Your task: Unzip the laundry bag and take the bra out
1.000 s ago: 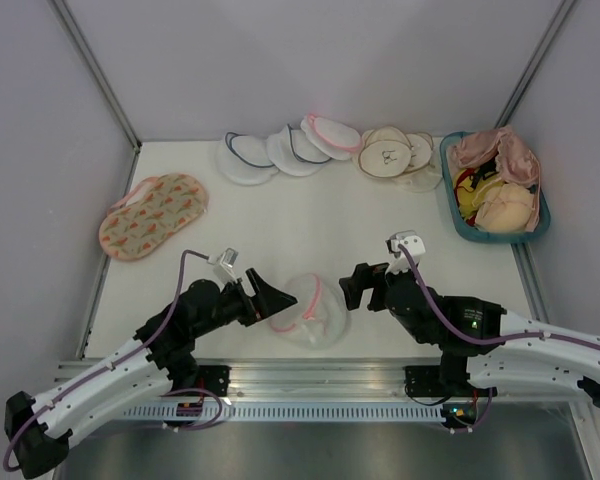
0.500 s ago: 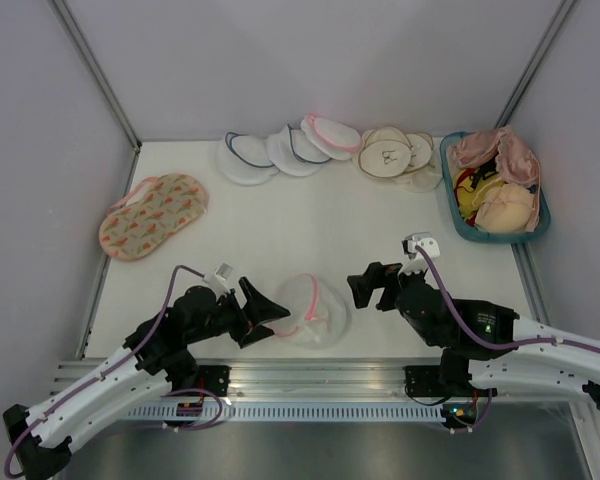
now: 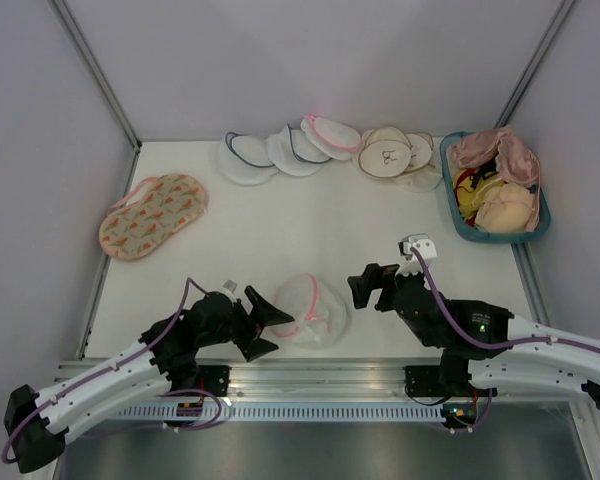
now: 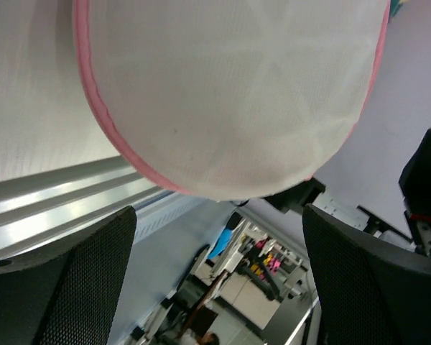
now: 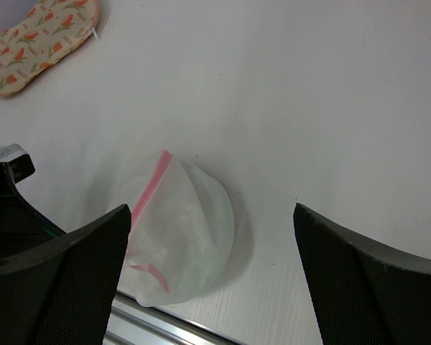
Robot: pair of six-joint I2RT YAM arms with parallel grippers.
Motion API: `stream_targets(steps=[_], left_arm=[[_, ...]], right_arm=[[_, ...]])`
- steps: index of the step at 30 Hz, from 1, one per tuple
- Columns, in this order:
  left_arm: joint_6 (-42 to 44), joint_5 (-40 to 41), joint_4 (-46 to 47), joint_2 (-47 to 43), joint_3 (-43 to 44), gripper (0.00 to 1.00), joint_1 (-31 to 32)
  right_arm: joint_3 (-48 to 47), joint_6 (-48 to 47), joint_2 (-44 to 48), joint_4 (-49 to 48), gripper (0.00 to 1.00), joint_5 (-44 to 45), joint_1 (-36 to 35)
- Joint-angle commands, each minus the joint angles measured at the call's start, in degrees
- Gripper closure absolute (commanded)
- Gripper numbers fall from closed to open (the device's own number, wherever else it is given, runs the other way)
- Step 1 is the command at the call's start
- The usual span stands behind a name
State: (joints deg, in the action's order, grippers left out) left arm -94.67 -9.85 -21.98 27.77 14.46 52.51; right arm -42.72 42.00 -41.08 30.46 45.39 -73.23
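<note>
The laundry bag (image 3: 315,308), a domed white mesh pouch with pink zipper trim, lies near the table's front edge. It fills the top of the left wrist view (image 4: 230,93) and shows in the right wrist view (image 5: 183,230). The bra is hidden; nothing can be made out through the mesh. My left gripper (image 3: 267,330) is open and empty at the bag's near-left edge, low by the front rail, with its fingers (image 4: 57,287) on either side below the bag. My right gripper (image 3: 365,288) is open and empty, just right of the bag and above it (image 5: 212,277).
White pouches with dark blue trim (image 3: 255,155), a pink-trimmed pouch (image 3: 330,133) and beige round pouches (image 3: 390,152) line the back. A teal basket (image 3: 458,212) at the back right holds peach bras (image 3: 505,205). An orange floral bag (image 3: 152,215) lies left. An aluminium rail (image 3: 320,375) runs along the front.
My left gripper has dropped back toward the front edge, from the bag's left side to its near-left corner. My right gripper has shifted slightly right. The bag has barely moved.
</note>
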Motion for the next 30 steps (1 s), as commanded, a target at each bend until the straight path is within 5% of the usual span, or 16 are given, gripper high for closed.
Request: stream_targets(steps=[1,9,14,18,25,30], left_arm=[[-8.24,6.58,11.05,3.59,-4.68,0.01,0.22],[-13.6,7.91,37.77,27.48,-3.57,0.0,0.22],[-13.7,11.69,43.33,33.75,-0.49,0.01,0.22],[-13.0,14.41,48.07,35.25,-0.48,0.15,-0.22],[-7.46,16.62,44.83,31.3,0.57,0.18,-1.36],[-2.7,20.91,26.21,21.83,2.78,0.16,-1.36]], right_arm=[[0.27,0.36,-0.23,-0.57,0.02,1.81,0.11],[0.36,0.1,-0.32,-0.31,0.02,1.9,0.11],[0.53,0.19,0.3,0.57,0.02,1.73,0.02],[0.79,0.19,1.79,1.18,0.02,2.16,0.11],[1.5,0.89,3.2,1.71,0.02,1.99,0.11],[1.5,1.24,3.2,1.8,0.02,1.9,0.11]])
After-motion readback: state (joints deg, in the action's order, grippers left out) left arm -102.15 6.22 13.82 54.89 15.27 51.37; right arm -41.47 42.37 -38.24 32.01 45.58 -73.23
